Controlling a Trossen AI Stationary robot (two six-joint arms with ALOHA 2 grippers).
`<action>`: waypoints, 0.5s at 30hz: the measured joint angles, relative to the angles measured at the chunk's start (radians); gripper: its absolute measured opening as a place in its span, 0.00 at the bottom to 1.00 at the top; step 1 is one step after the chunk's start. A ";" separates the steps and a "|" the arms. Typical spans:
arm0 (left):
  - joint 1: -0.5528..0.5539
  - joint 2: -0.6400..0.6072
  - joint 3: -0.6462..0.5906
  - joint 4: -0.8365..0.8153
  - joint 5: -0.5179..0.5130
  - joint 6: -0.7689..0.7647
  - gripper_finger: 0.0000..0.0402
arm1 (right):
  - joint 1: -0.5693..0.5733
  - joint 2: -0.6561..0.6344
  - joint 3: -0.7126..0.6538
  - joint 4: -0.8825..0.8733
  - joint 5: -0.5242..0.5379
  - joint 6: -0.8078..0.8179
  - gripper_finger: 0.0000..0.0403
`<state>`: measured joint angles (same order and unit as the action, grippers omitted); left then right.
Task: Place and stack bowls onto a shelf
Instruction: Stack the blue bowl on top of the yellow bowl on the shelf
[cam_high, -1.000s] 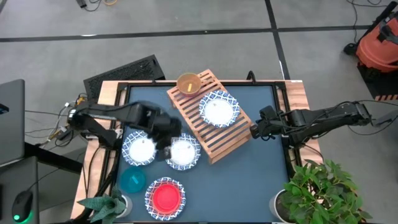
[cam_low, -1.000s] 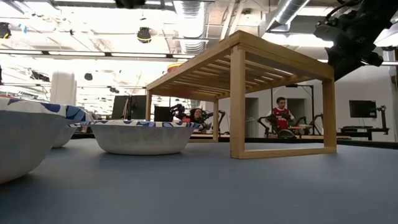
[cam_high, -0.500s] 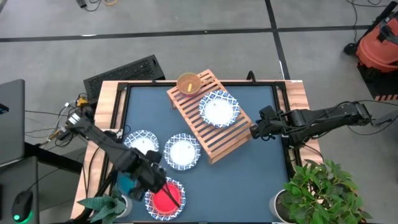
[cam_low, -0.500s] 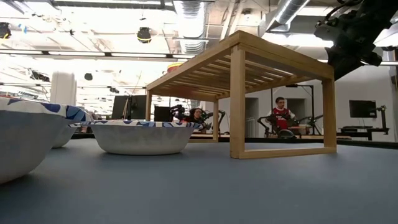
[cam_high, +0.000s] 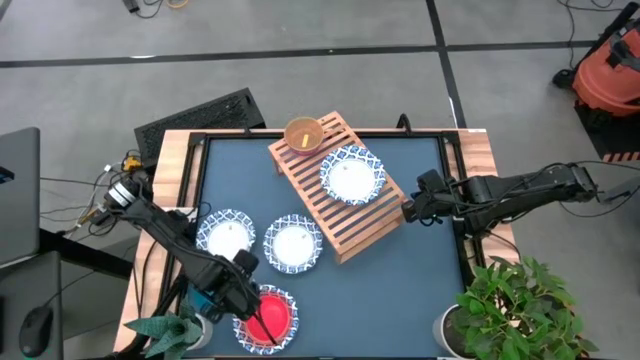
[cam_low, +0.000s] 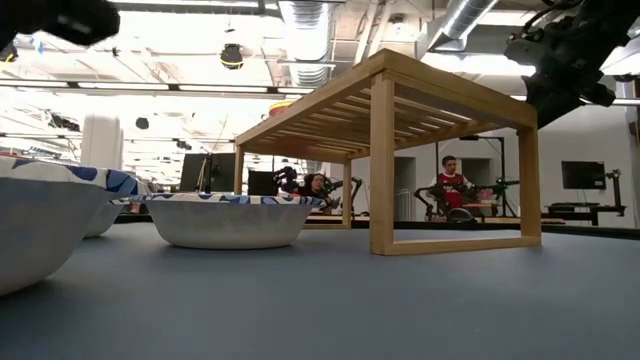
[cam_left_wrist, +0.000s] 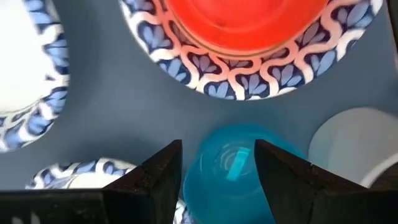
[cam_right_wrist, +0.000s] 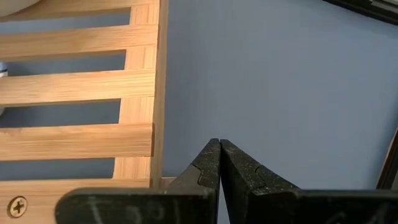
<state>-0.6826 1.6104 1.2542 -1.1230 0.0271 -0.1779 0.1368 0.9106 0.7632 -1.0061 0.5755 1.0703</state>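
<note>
A teal bowl (cam_left_wrist: 227, 165) sits on the dark blue table near its front left corner, partly under my left gripper (cam_high: 232, 292). That gripper is open and hovers over the bowl, one finger on either side of it. Just to the right, a red bowl (cam_high: 266, 316) rests inside a blue-rimmed white dish (cam_left_wrist: 249, 78). Two more white dishes (cam_high: 225, 238) (cam_high: 293, 244) lie side by side on the table. The slatted wooden shelf (cam_high: 372, 222) carries a yellow bowl (cam_high: 303, 133) and a white dish (cam_high: 352, 173). My right gripper (cam_right_wrist: 219, 155) is shut beside the shelf's right end.
A white plant pot (cam_left_wrist: 348, 146) stands close to the teal bowl at the table's front left corner. Another plant (cam_high: 520, 310) is at the front right corner. Bare blue tabletop (cam_high: 400, 290) lies between the dishes and the right edge. People sit in the room beyond.
My left gripper has swung from above the two white dishes toward the table's near edge and now hangs over the teal bowl. It shows at the low view's top left, where it did not before.
</note>
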 joint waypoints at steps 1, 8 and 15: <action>-0.003 -0.007 -0.020 0.019 0.009 0.012 0.46 | 0.000 0.000 0.000 0.000 0.000 0.002 0.09; -0.004 -0.107 -0.172 0.137 -0.008 0.032 0.46 | 0.000 0.000 0.000 0.020 0.000 0.003 0.09; -0.004 -0.208 -0.300 0.159 -0.006 0.099 0.46 | -0.010 0.000 0.000 0.026 0.001 0.013 0.09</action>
<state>-0.6868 1.4025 0.9544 -0.9638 0.0212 -0.0786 0.1272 0.9108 0.7631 -0.9798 0.5762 1.0831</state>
